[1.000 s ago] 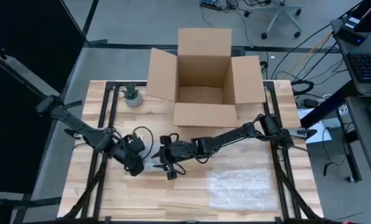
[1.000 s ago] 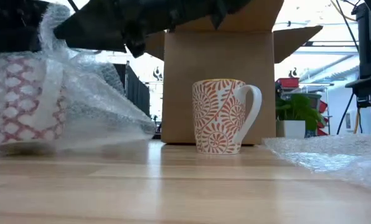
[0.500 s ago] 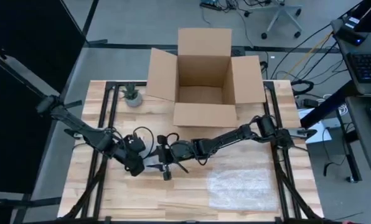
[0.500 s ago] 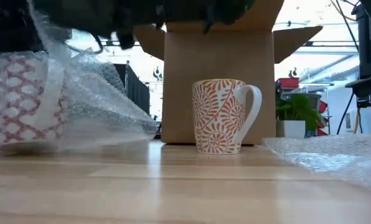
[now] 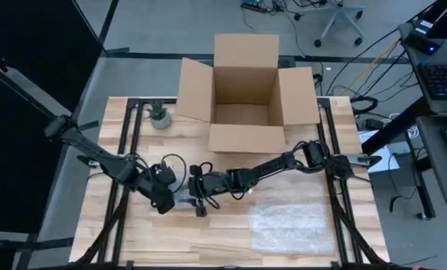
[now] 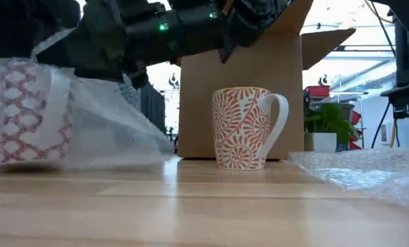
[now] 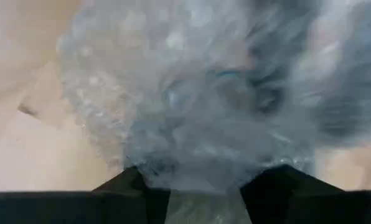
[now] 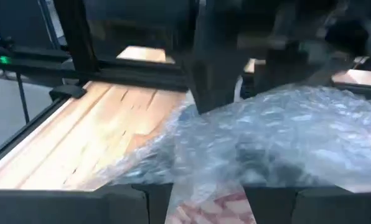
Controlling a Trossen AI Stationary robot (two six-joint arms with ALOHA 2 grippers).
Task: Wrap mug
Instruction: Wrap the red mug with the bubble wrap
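A red-and-white patterned mug (image 6: 26, 113) stands at the table's near left, swathed in bubble wrap (image 6: 101, 127). My left gripper (image 5: 163, 198) is on its left side and my right gripper (image 5: 198, 196) on its right, both shut on the wrap (image 5: 181, 198). In the left wrist view the wrap (image 7: 198, 112) fills the picture. The right wrist view shows the mug's pattern (image 8: 213, 210) through the wrap. A second mug (image 6: 246, 127), orange with fern swirls, stands bare on its base in front of the box. My left gripper has a bunch of bubble wrap (image 7: 201, 186) pinched between its two fingers (image 7: 136, 190), coming level from the table's left. The wrap lies against the mug, which stands on the table. My right gripper holds the wrap (image 8: 204, 186) between its fingers (image 8: 145, 202), coming from the table's right, low over the mug. The wrap is draped slack over the mug's top and side.
An open cardboard box (image 5: 246, 97) stands at the far middle, a small potted plant (image 5: 158, 114) to its left. A loose sheet of bubble wrap (image 5: 291, 225) lies flat at the near right. Bare wood lies along the near edge.
My right gripper has gone toward the table's left, closer to the mug and my left gripper, and lower. The flap of wrap that stood up above the mug still rises above it.
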